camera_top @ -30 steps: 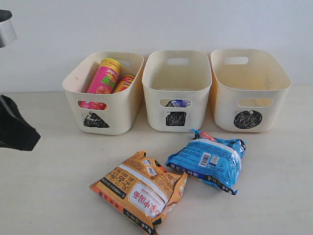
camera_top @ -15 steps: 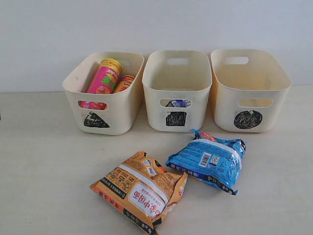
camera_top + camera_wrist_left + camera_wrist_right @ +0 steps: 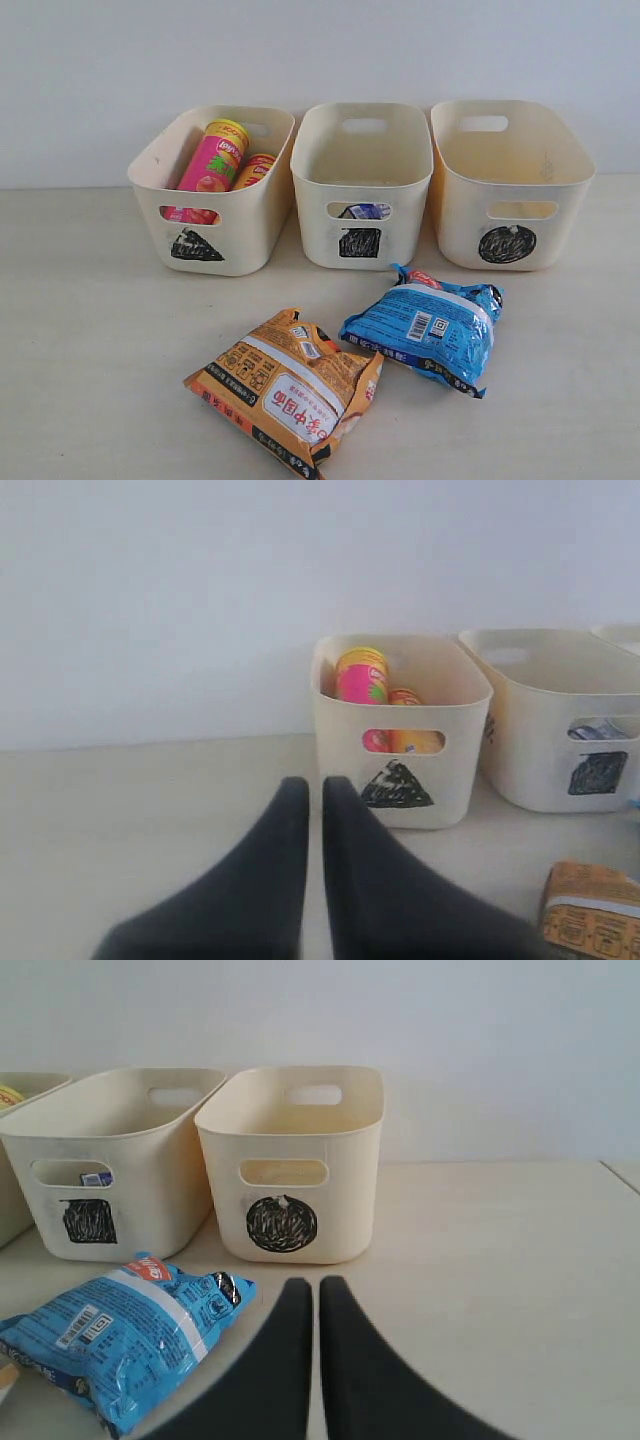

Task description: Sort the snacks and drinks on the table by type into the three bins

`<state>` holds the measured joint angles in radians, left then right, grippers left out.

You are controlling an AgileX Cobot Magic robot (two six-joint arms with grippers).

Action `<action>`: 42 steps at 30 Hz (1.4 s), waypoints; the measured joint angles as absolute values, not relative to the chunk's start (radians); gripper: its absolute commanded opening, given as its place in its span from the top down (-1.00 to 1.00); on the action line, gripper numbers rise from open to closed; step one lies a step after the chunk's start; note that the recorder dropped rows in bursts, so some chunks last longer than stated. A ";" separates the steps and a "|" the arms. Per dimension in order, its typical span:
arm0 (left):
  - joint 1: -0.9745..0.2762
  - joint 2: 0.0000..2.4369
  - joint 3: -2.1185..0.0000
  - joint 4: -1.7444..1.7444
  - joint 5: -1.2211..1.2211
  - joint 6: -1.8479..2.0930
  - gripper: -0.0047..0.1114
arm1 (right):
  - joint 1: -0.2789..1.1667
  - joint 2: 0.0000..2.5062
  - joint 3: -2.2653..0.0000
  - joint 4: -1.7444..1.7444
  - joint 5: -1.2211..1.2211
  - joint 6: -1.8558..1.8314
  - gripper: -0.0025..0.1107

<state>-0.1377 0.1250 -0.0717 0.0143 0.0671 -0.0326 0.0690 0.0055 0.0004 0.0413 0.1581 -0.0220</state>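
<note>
Three cream bins stand in a row at the back of the table [image 3: 90,330]. The triangle bin [image 3: 205,195] holds a pink tube [image 3: 213,158] and a yellow tube [image 3: 255,168]. Through the square bin's [image 3: 362,190] handle hole a blue-and-white carton [image 3: 365,211] shows. The circle bin [image 3: 508,190] shows nothing inside. An orange bag [image 3: 290,385] and a blue bag [image 3: 425,325] lie in front of the bins. Neither arm shows in the exterior view. My left gripper [image 3: 314,785] is shut and empty, short of the triangle bin [image 3: 400,730]. My right gripper [image 3: 307,1286] is shut and empty, beside the blue bag [image 3: 120,1330].
A pale wall rises right behind the bins. The table's right edge shows at the far side of the right wrist view, past the circle bin [image 3: 300,1165].
The left arm, seen at the left edge of the exterior view a second ago, has drawn out of that view. The bags and bins have not moved.
</note>
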 measured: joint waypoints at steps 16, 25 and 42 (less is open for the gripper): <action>-0.071 0.003 -0.005 0.014 0.067 -0.013 0.85 | 0.069 0.005 0.000 0.041 0.158 -0.022 0.96; -0.071 0.003 -0.003 0.000 0.190 0.023 0.85 | 0.069 0.005 0.000 0.041 0.158 -0.022 0.96; -0.071 0.003 -0.003 0.000 0.263 -0.006 0.85 | 0.069 0.005 0.000 0.041 0.158 -0.022 0.96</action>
<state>-0.0706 0.0031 -0.0034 0.0000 0.2633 -0.0061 0.0690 0.0055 0.0004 0.0413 0.1581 -0.0220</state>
